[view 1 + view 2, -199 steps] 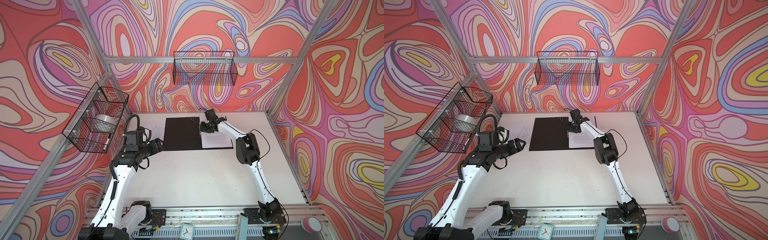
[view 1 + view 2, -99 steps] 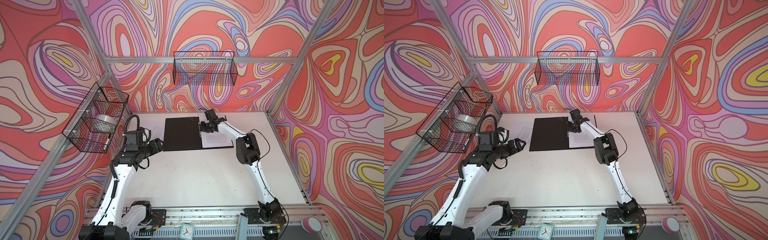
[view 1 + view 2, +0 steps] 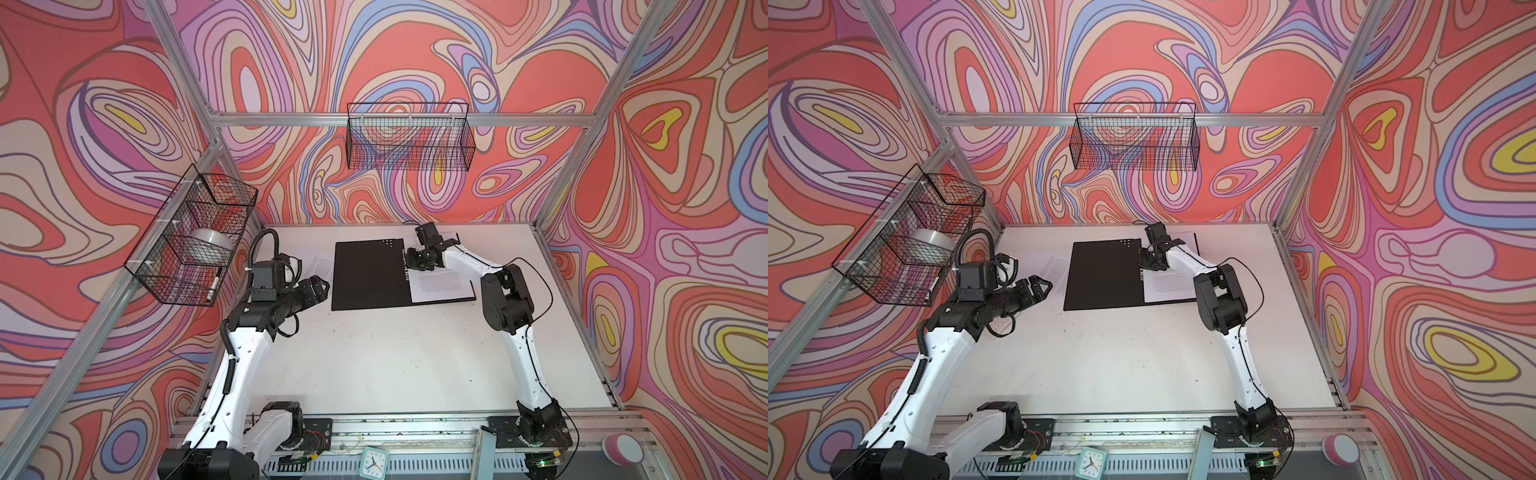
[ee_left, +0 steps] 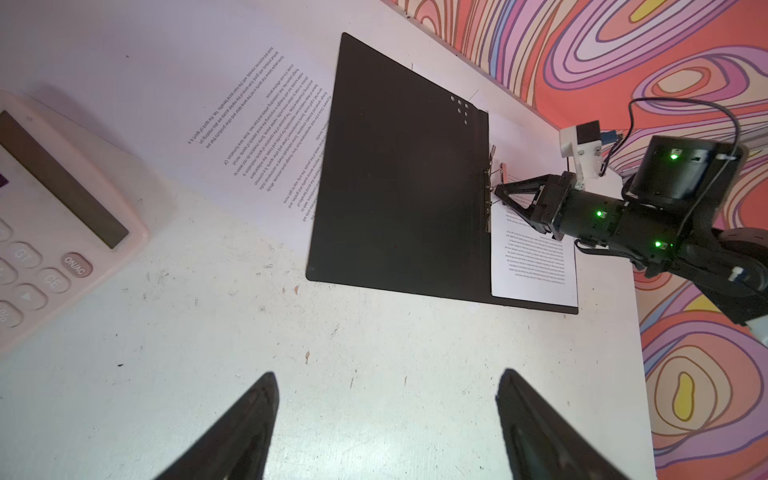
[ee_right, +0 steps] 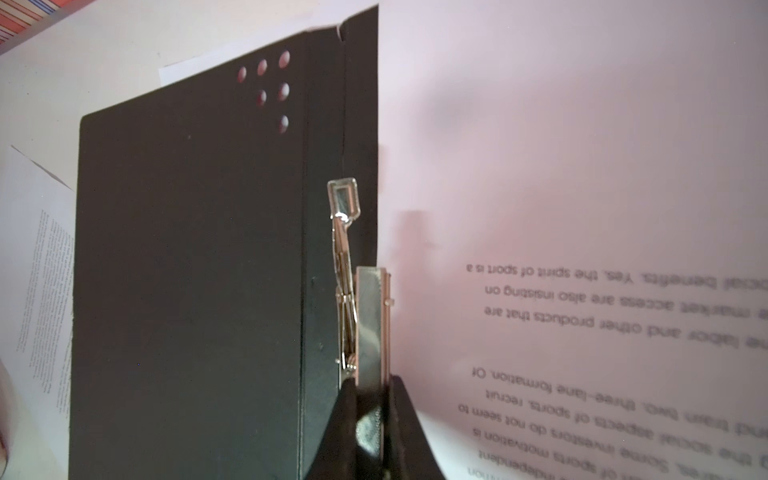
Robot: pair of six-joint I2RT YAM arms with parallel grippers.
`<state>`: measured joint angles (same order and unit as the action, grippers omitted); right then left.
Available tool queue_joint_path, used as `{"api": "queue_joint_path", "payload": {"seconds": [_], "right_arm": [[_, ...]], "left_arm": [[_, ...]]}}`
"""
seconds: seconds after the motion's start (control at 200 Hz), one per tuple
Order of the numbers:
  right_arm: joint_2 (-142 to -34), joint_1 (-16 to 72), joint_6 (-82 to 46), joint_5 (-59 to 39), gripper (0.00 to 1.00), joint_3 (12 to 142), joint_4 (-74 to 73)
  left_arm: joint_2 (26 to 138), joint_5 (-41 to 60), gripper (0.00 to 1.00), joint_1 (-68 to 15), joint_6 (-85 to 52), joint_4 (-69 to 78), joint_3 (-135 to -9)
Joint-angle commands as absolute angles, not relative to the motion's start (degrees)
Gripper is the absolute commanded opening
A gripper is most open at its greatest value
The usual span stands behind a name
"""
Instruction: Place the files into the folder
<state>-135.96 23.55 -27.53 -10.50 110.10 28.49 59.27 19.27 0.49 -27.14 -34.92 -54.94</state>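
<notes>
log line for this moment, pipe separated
right pincer: shut on silver metal spine clip | left pincer: open, empty | open black folder: one white printed sheet inside | second white sheet: partly under folder

Folder open flat, black inside, printed sheet inside, loose sheet partly beneath

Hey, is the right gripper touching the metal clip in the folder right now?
Touching. In the right wrist view the fingers of the right gripper pinch the silver plate of the metal clip along the spine of the folder, with no gap.
</notes>
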Motion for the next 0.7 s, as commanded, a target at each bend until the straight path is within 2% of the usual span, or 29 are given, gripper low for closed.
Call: {"api": "queue_joint_path", "payload": {"seconds": [0.0,0.696], "right_arm": [[-129.87,22.6,-27.58,-12.32,0.0,106.7,25.36],[-106.65,15.9,-28.14,-20.57,0.0,73.71,17.05]], "left_arm": [[59.67,19.93,0.82,0.97,-27.44,-34.38,-54.15],[60.55,20.26,0.82,0.97,-27.42,-34.37,-53.75]]}}
